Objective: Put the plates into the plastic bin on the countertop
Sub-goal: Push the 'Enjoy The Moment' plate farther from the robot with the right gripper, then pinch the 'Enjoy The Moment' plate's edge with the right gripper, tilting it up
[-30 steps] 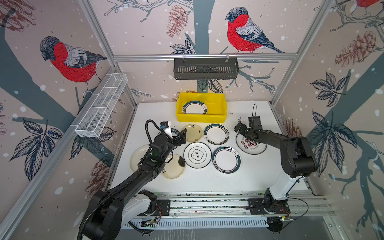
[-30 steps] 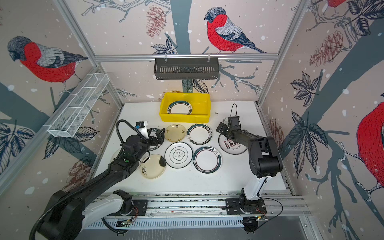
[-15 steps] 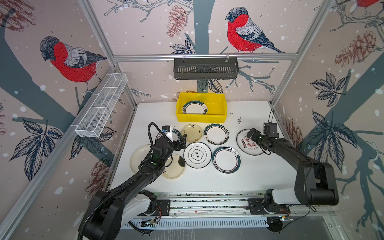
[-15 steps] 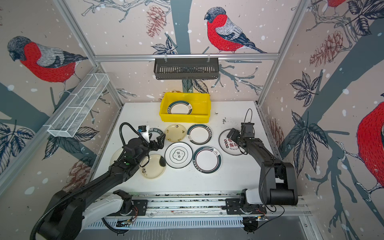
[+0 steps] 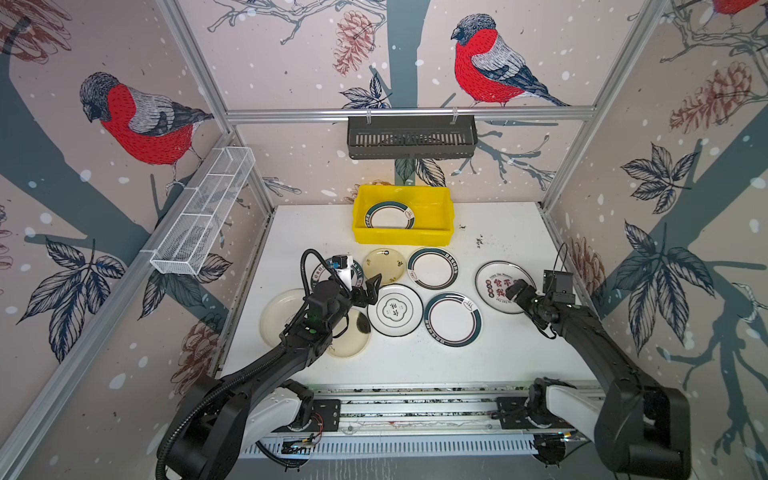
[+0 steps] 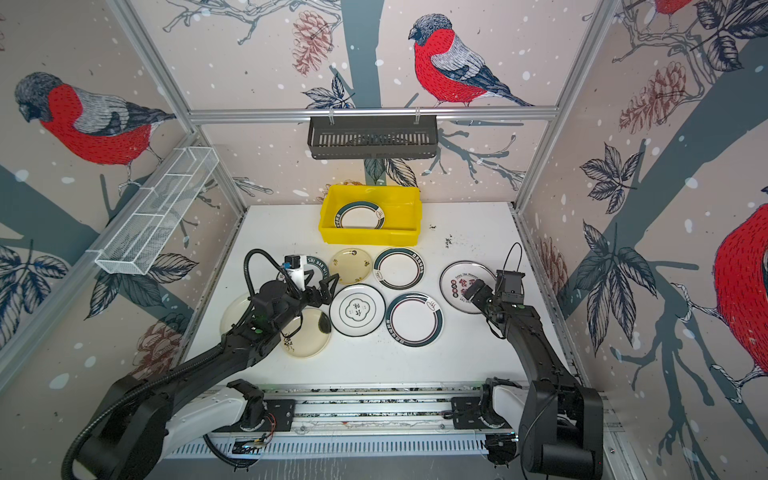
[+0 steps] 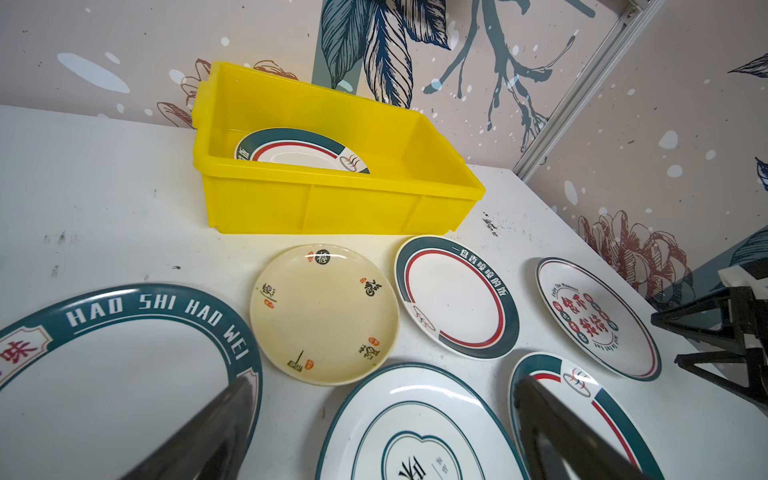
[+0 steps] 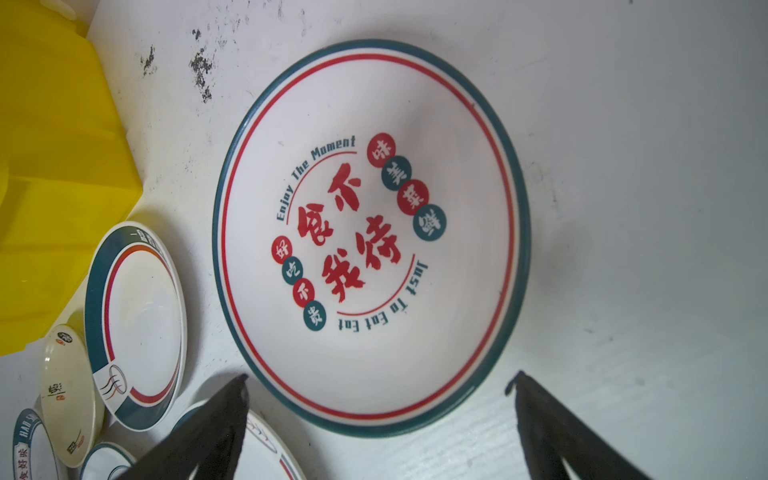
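Observation:
The yellow plastic bin (image 5: 401, 235) (image 7: 332, 203) stands at the back of the white countertop (image 5: 498, 357) with one teal-rimmed plate (image 5: 390, 216) lying in it. Several plates lie flat in front of it. My left gripper (image 5: 372, 291) (image 7: 382, 380) hangs open over the left edge of a white plate with a central motif (image 5: 395, 309) (image 7: 415, 428), with the "HAO SHI HAO WEI" plate (image 7: 124, 361) beside it. My right gripper (image 5: 517, 293) (image 8: 381, 376) is open above the near rim of the red-lettered plate (image 5: 496, 286) (image 8: 370, 237). Neither holds anything.
A small yellowish plate (image 5: 384, 266), two teal-rimmed plates (image 5: 432, 268) (image 5: 453, 318) and two cream plates (image 5: 278, 316) crowd the middle and left. A dark slotted basket (image 5: 411, 137) hangs on the back wall and a wire tray (image 5: 203, 216) on the left wall.
The right gripper has drawn back to the right and toward the front, from the red-lettered plate's far side to its near rim. The left gripper has shifted right and nearer. Both stayed open.

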